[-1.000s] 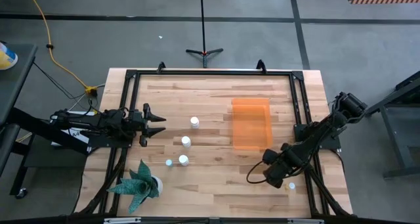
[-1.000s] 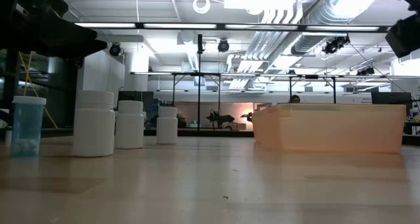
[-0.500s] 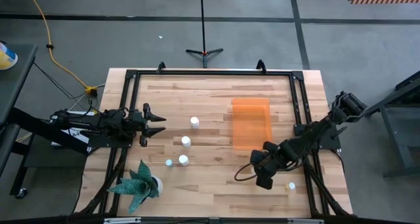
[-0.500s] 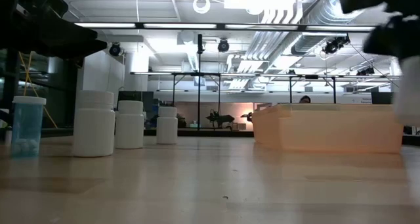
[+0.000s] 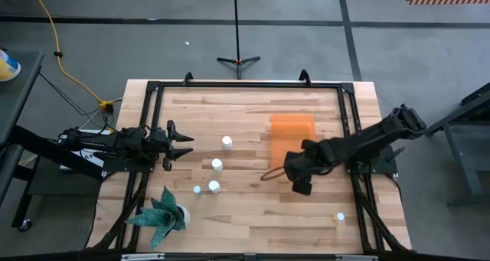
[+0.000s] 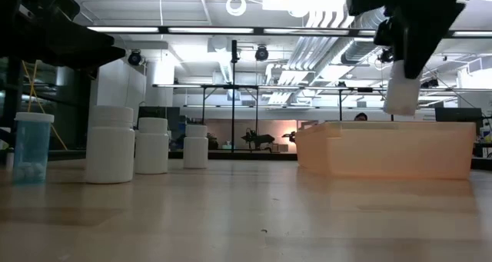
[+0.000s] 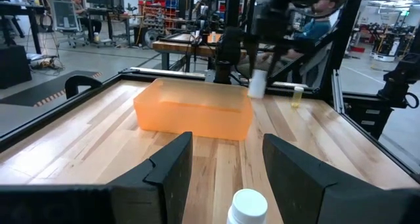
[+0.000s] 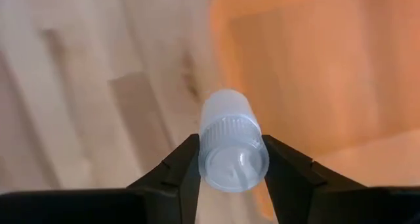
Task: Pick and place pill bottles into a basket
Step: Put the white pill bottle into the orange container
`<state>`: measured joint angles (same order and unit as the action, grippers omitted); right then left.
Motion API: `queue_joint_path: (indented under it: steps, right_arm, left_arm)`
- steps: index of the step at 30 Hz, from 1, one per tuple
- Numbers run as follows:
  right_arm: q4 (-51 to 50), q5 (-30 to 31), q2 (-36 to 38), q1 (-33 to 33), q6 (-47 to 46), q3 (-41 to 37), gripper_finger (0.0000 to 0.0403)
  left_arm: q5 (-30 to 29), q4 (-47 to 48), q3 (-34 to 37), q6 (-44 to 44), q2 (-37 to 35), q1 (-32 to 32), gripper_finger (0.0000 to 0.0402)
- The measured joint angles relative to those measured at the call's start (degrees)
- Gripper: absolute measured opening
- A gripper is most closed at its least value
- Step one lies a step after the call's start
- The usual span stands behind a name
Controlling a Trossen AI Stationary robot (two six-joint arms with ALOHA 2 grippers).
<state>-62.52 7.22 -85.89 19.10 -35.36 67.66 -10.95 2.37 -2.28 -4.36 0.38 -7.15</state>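
My right gripper (image 5: 295, 174) is shut on a white pill bottle (image 8: 226, 122) and hangs over the near edge of the orange basket (image 5: 293, 143). The low view shows the bottle (image 6: 401, 97) in the air above the basket (image 6: 384, 148). Three white bottles (image 5: 227, 142) (image 5: 217, 165) (image 5: 213, 187) and a translucent bluish one (image 5: 197, 190) stand on their bases at mid table. A small yellowish bottle (image 5: 340, 216) stands near the right front corner. My left gripper (image 5: 184, 145) is open and empty at the table's left side. My right gripper pinches the bottle's ribbed cap (image 8: 233, 159) between its two fingers (image 8: 187, 159), one on each side. The fingers come from above, pointing down. The bottle hangs below them, cap up and slightly tilted, lifted clear of the table and above the basket's rim.
A green toy plant (image 5: 162, 213) stands at the table's front left. A black frame (image 5: 245, 85) runs around the tabletop. The left wrist view shows one white bottle (image 7: 246, 207) just in front of my left gripper (image 7: 226, 168). Bare wood lies between the bottles and the basket.
My right gripper has gone from the table's right front corner toward the left and far edges, up to the basket's near edge. It has carried the white bottle with it, clear of the table. The small yellowish bottle has stayed where it was.
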Motion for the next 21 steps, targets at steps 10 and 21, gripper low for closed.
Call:
queue_joint_path:
  steps: [10, 21]
  right_arm:
    - [-9.44, 1.06, 0.0, -7.31, 3.16, -0.11, 0.0135]
    - [-2.12, -3.71, 0.02, -7.88, 8.66, -8.09, 0.0135]
  left_arm:
    - [-0.05, 0.0, 0.0, 0.0, 0.02, 0.0, 0.0221]
    - [-0.06, 0.0, 0.0, 0.0, 0.0, 0.0, 0.0221]
